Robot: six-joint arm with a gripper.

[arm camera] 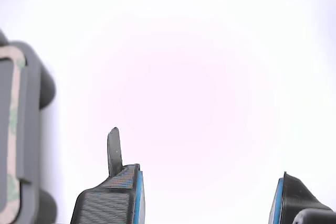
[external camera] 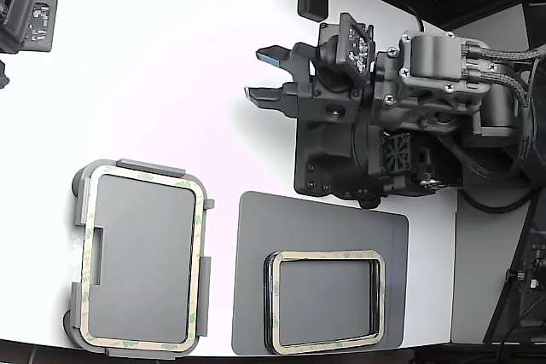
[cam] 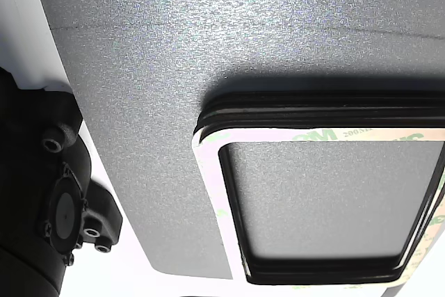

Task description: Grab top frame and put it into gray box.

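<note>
claw [external camera: 261, 74] open, empty, arm held level over bare table; top frame [external camera: 142, 257] sits on pile.

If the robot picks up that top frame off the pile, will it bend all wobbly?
Probably a little. The top frame is a thin ring with an open middle, so it may sag if lifted by one edge. It looks light. Lying flat on the pile, its edge may be hard for the tool to catch.
</note>
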